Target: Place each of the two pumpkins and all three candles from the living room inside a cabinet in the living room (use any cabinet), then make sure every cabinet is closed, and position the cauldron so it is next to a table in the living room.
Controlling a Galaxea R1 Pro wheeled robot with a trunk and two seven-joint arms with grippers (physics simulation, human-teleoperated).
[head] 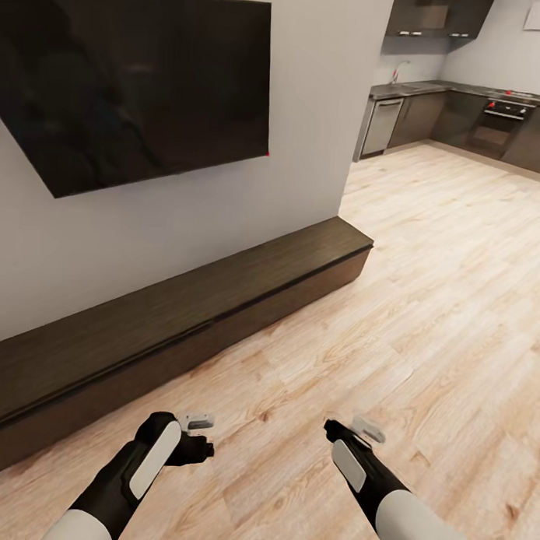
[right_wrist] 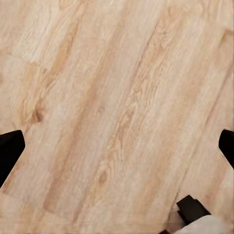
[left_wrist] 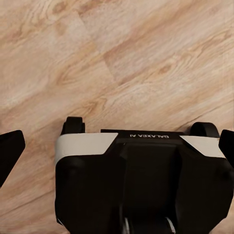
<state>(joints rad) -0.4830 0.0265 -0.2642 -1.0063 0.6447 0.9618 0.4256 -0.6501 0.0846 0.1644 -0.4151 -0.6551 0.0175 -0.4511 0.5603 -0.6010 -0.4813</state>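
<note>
Left pincer (head: pixel 199 435): nearest the head camera, low over the floor. Black arm with a white panel and pale grey fingertips. In the left wrist view its dark fingers (left_wrist: pixel 10 151) sit at opposite picture edges, well apart: spread wide, nothing between them.

Right pincer (head: pixel 350 428): beside it, same black and white build, held over the floor. The right wrist view shows dark fingers (right_wrist: pixel 9 150) at both picture edges with bare boards between: wide open, holding nothing.

Robot base (left_wrist: pixel 139 180): seen in the left wrist view, blocky black body with white corner panels, rounded black wheels at its corners, standing on the floor.

Floor (head: pixel 424 322): pale wood planks, matte, with strong brown grain and knots, laid in long strips.

Cabinet (head: pixel 182 321): long, low, dark brown wood unit with flat handleless fronts, running along the foot of the wall ahead of the left arm. All fronts appear flush and shut. Its flat top is bare.

Television (head: pixel 136 78): large flat glossy black rectangle, fixed to the wall above the cabinet.

Wall (head: pixel 226 198): plain smooth pale grey, ending at a corner just past the cabinet's far end.

Kitchen (head: pixel 462 113): far beyond the wall corner; dark grey cabinets, a steel-fronted appliance, and a black oven.
</note>
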